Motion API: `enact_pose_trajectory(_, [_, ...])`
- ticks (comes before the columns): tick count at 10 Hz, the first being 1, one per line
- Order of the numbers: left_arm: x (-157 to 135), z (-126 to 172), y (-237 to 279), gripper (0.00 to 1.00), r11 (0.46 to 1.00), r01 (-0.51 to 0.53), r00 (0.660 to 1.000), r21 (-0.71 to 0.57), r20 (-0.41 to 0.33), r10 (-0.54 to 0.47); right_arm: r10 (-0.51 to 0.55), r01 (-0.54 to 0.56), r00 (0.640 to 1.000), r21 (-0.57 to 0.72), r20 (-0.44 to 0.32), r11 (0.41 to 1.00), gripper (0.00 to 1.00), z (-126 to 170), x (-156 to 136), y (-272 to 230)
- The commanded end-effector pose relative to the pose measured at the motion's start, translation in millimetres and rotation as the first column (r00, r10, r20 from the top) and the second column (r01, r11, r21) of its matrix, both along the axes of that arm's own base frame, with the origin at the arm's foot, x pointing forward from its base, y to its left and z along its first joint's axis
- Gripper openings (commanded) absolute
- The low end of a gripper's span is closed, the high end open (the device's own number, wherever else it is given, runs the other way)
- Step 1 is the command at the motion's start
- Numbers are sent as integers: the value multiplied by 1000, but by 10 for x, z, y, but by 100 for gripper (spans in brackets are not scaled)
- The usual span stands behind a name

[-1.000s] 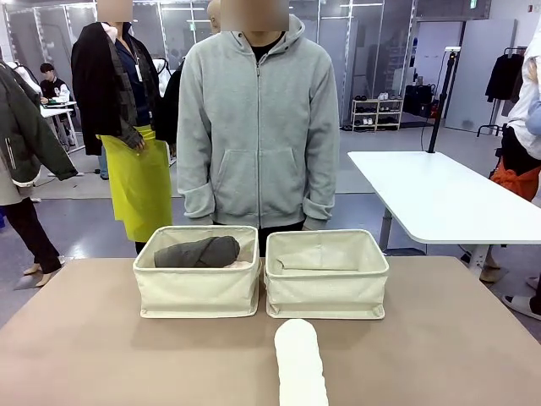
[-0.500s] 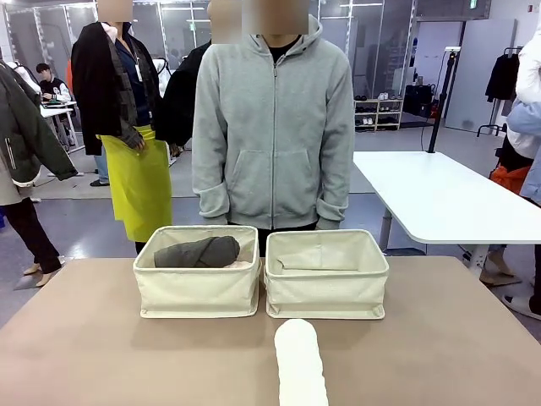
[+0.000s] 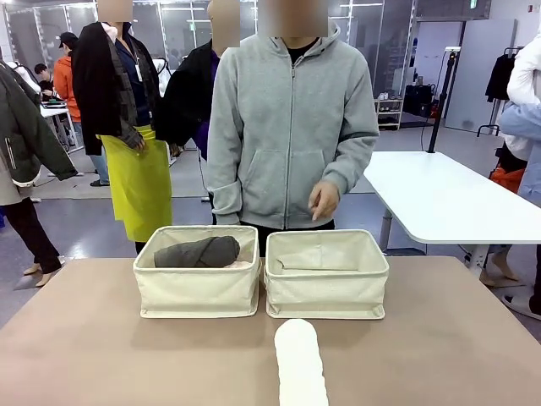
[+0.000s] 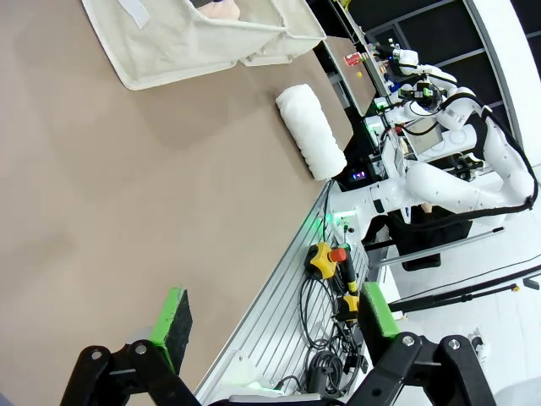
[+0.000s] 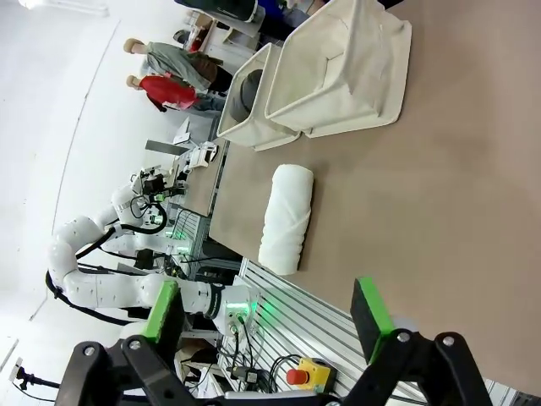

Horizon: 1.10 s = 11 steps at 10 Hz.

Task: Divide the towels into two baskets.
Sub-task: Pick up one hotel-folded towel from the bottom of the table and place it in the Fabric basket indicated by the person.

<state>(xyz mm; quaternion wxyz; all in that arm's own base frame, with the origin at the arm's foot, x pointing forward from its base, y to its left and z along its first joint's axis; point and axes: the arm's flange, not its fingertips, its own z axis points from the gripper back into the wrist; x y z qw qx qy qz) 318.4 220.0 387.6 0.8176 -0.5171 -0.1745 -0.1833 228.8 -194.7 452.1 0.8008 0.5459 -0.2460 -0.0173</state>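
Lying clear, the white towel (image 3: 301,368) reaches the table (image 3: 127,355) edge.

Two matching cream canvas bins with soft walls and rolled rims stand upright and touching side by side on the surface, the left basket (image 3: 199,292) at 9 o'clock of the right basket (image 3: 325,294). A dark grey towel (image 3: 197,251) lies rolled in the left one, running from 9 to 3 o'clock and tipped slightly up at its 3 o'clock end, with a sliver of pale pink towel (image 3: 243,265) showing beneath that end. The white towel (image 3: 300,364), a plump terry roll, lies on the bare surface near the right basket at its 6 o'clock, apart from it, its length running from 12 to 6.
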Motion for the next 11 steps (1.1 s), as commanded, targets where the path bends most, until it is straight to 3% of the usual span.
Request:
enact_pose_trajectory(1, [-31, 33, 23, 100, 1000, 1, 1000, 4, -2, -1, -10, 10, 1000, 2, 1, 1000, 100, 13, 10, 2])
enact_pose_trajectory(9, [-31, 33, 23, 100, 1000, 1, 1000, 4, -2, -1, 0, 0, 1000, 0, 0, 1000, 100, 0, 0, 0])
enact_pose_trajectory(10, [-31, 33, 23, 100, 1000, 1, 1000, 4, -2, -1, 71, -72, 997, -97, -20, 993, 100, 106, 65, 280])
enact_pose_trajectory(11, [-31, 33, 23, 100, 1000, 1, 1000, 4, -2, -1, 110, -123, 990, -159, -88, 980, 100, 145, 200, 638])
